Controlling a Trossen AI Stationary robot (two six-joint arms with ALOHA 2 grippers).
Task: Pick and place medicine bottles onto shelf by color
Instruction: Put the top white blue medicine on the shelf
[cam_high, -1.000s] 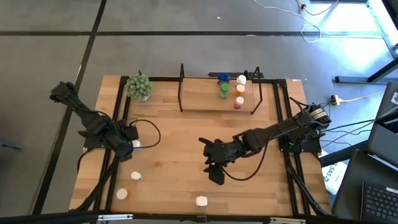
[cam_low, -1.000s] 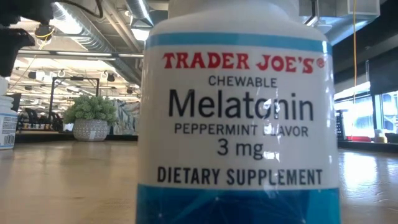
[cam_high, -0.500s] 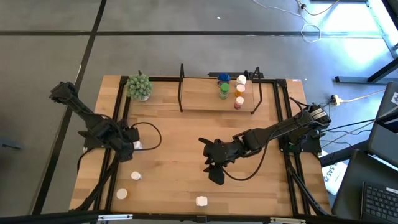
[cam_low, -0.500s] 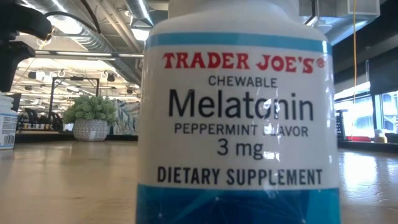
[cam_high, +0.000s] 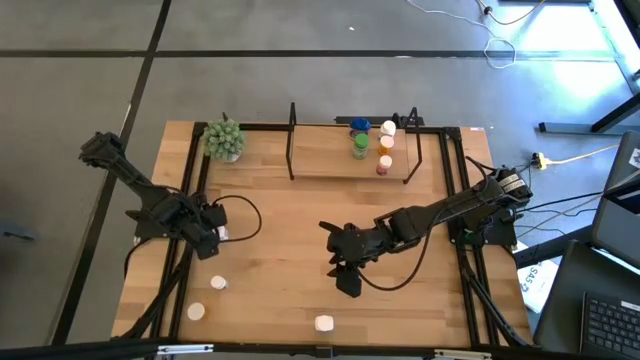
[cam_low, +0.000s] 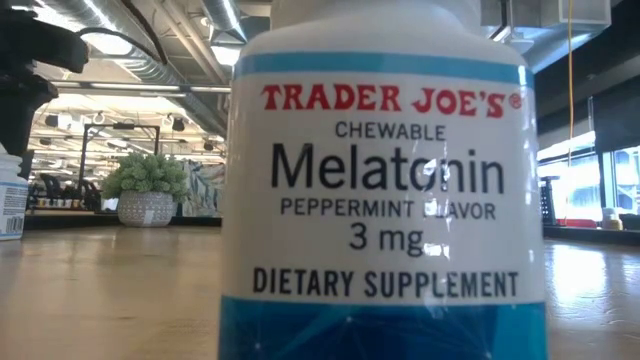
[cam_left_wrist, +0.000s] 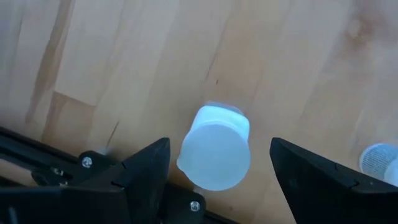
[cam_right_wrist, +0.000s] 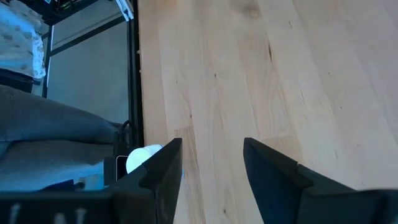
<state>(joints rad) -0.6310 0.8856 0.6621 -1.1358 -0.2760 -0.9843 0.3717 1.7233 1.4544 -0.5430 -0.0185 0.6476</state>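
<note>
My left gripper (cam_high: 212, 232) is open at the table's left side. In the left wrist view its fingers (cam_left_wrist: 149, 163) stand on either side of an upright white-capped white bottle (cam_left_wrist: 216, 155) without touching it. That bottle also shows in the high view (cam_high: 221, 233). My right gripper (cam_high: 345, 272) is open and empty over the table's middle. The shelf (cam_high: 330, 165) at the far edge carries blue (cam_high: 358, 127), white (cam_high: 388, 128), green (cam_high: 360, 147), orange (cam_high: 386, 146) and pink-red (cam_high: 384, 166) bottles, all standing upright.
Loose white bottles stand at the near left (cam_high: 217, 283), (cam_high: 196, 311) and at the near edge (cam_high: 323, 323). The last fills the low view (cam_low: 380, 190) and shows in the right wrist view (cam_right_wrist: 142, 158). A green plant ball (cam_high: 224, 140) stands at the far left.
My left gripper has lowered a little beside the white bottle, which has stayed in place. My right arm has kept still.
</note>
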